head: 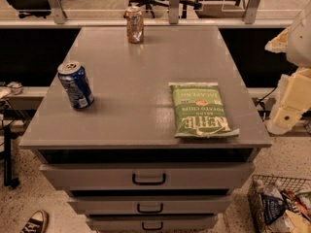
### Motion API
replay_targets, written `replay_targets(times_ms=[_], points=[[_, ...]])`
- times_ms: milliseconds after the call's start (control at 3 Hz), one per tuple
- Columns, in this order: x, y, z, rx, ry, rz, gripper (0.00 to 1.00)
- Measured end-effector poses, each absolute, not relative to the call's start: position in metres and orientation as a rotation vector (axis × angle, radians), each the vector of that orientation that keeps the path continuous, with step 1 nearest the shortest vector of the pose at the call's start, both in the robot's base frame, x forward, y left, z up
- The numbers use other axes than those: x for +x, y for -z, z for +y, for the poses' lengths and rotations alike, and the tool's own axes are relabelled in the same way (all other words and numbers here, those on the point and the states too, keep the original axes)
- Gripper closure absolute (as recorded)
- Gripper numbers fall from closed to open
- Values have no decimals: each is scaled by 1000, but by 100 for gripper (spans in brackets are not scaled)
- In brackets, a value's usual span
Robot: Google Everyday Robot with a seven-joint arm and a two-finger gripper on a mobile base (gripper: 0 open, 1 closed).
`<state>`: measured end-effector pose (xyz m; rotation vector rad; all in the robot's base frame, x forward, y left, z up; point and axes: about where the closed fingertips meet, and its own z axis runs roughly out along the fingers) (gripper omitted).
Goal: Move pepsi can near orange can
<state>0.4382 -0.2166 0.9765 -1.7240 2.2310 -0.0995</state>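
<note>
The pepsi can [76,85], blue with a silver top, stands upright near the left edge of the grey cabinet top [136,72]. The orange can [134,24], orange-brown with a silver top, stands upright at the far edge, about mid-width. The two cans are far apart. Cream-coloured parts of my arm [291,98] show at the right edge of the view, off the side of the cabinet. The gripper itself is in view, and nothing touches either can.
A green Kettle chips bag [201,109] lies flat on the right front part of the top. Drawers with dark handles [148,178] are below. A wire basket [282,205] of packets stands on the floor at right. A shoe [33,222] shows at bottom left.
</note>
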Motion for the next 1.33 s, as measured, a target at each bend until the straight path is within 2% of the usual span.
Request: replay_targets(times_ms=[667, 1000, 1333], points=[[442, -969, -212, -1732, 56, 2215, 0], [453, -935, -177, -1758, -95, 2136, 0], [477, -914, -105, -1759, -294, 1963, 0]])
